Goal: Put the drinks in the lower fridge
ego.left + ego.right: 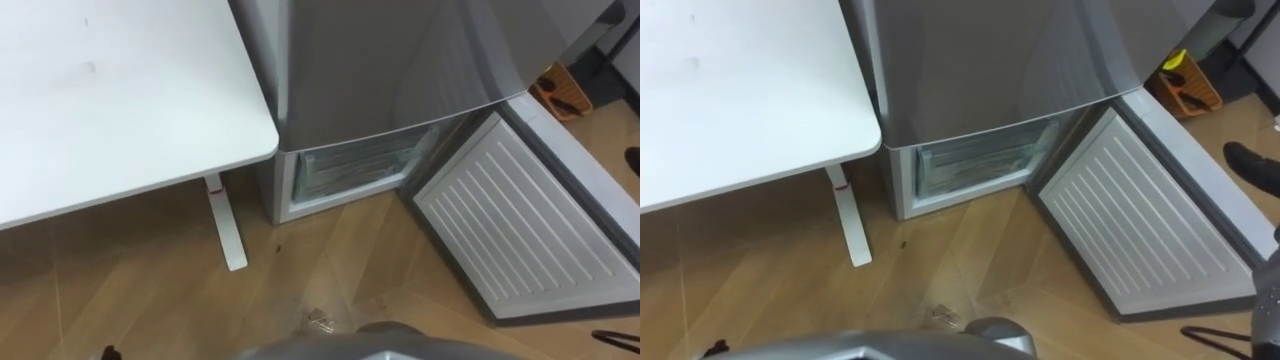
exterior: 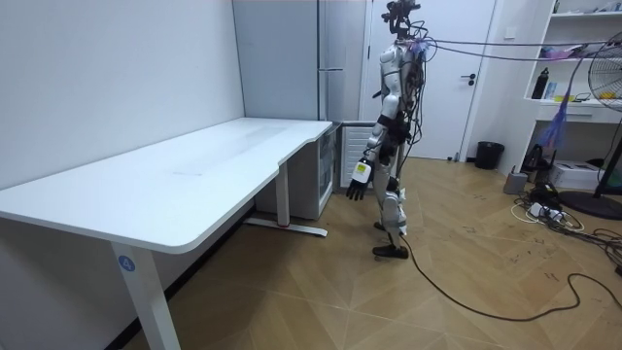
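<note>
The flat white desk (image 1: 120, 100) with its rounded corner lies at my left. Before me stands the smooth grey fridge (image 1: 400, 60). The door (image 1: 520, 230) of the lower fridge (image 1: 285, 190), ribbed white inside, stands wide open at my right. Inside is a frosted clear drawer (image 1: 365, 165); what it contains, and where the drinks are, I cannot tell. My left hand (image 2: 358, 188) hangs relaxed and empty. Of my right hand (image 1: 618, 340) I cannot tell the state.

Both eye views are looking steeply down, close, at the lower fridge (image 1: 360, 165) mid-frame; the room view is sharing it from afar
</note>
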